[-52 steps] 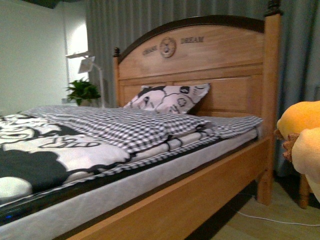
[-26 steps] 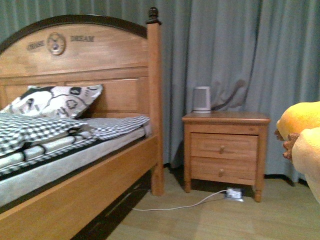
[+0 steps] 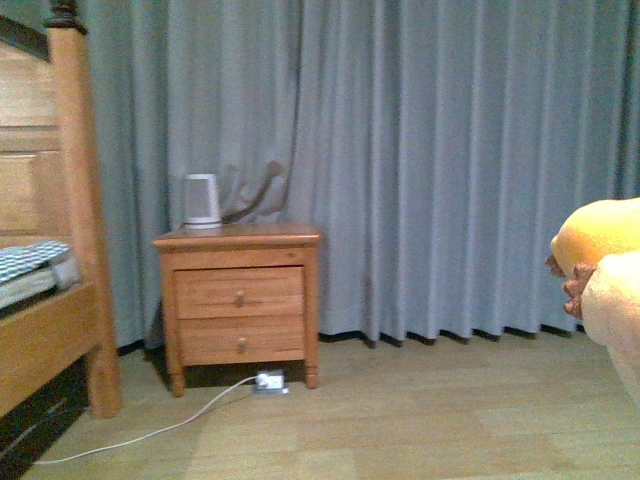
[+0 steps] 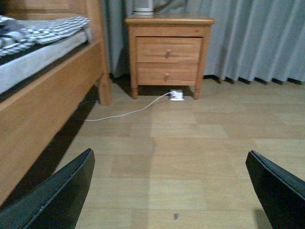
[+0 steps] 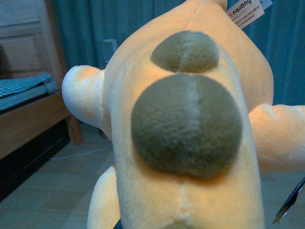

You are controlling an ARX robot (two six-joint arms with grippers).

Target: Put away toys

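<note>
right gripper (image 5: 202, 217): almost wholly hidden behind the plush toy (image 5: 190, 124). Only a dark finger (image 5: 289, 204) sliver shows at each side. The toy is off the floor and up against the wrist camera, so judged clamped on it.
plush toy position: directly ahead of the right fingers, touching them. In the front view it shows at the far right edge (image 3: 600, 240), clear of the floor.
toy axis: the body runs straight out from the right fingers. Two brown round patches are nearest and the paper tag (image 5: 245, 9) is at the far end. Limbs stick out to both sides.
left gripper (image 4: 169, 157): fingers (image 4: 57, 195) spread wide with nothing between them, aimed low over bare wood floor (image 4: 200, 138).
nearer arm: the right, which has the toy. The left is well apart from it and the toy is not in its wrist view.
cable (image 4: 128, 112): on the floor ahead of the left fingers, running to a white plug block (image 4: 177, 95).
bed frame (image 4: 43, 95): beside the left fingers, on the outer side.
nightstand (image 3: 240, 300): beyond the cable, two drawers, both shut. A white jug-like item (image 3: 201, 200) stands on top.
curtain (image 3: 450, 160): farthest, behind the nightstand.
move turns on: no bin or toy box is visible. Judged that the right arm has to carry the toy, far end leading, until a drop spot comes ahead of the fingers.
</note>
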